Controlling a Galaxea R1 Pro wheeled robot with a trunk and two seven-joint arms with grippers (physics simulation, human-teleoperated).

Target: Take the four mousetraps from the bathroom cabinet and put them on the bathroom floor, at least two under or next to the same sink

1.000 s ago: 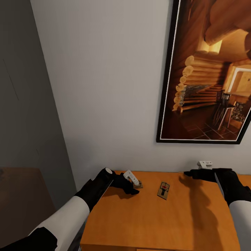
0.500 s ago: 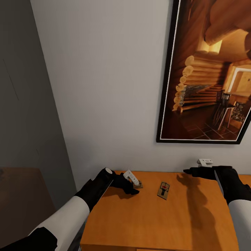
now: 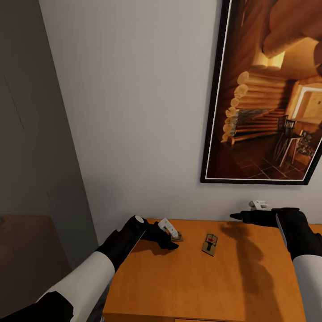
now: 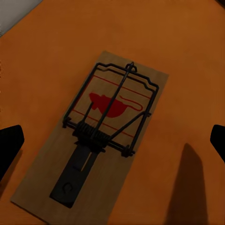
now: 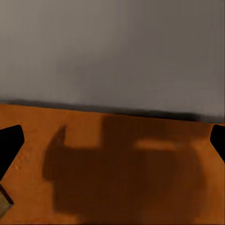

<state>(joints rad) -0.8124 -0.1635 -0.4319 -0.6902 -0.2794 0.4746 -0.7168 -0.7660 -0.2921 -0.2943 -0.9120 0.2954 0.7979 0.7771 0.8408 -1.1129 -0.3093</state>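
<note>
Two mousetraps lie on the orange-brown cabinet [image 3: 201, 286] top. One mousetrap [image 3: 209, 244] rests bare near the middle back. The other mousetrap [image 3: 178, 238] peeks out under my left gripper [image 3: 173, 234]. In the left wrist view this mousetrap [image 4: 101, 136], a wooden slab with a red mouse print and a wire spring bar, sits between the fingertips [image 4: 9, 146], which stand wide apart. My left gripper [image 4: 112, 140] is open above it. My right gripper [image 3: 245, 213] hovers open over the cabinet's back right, close to the wall. The right wrist view shows the cabinet [image 5: 122, 168] top and its shadow.
A large framed picture [image 3: 268, 89] of a log cabin hangs on the white wall above the cabinet's right half. A dark grey panel [image 3: 31, 134] stands to the left, with a brown surface [image 3: 27, 250] below it. The cabinet's left edge drops off beside my left arm.
My right gripper has drifted left and slightly up along the wall. The left arm and both mousetraps have not moved.
</note>
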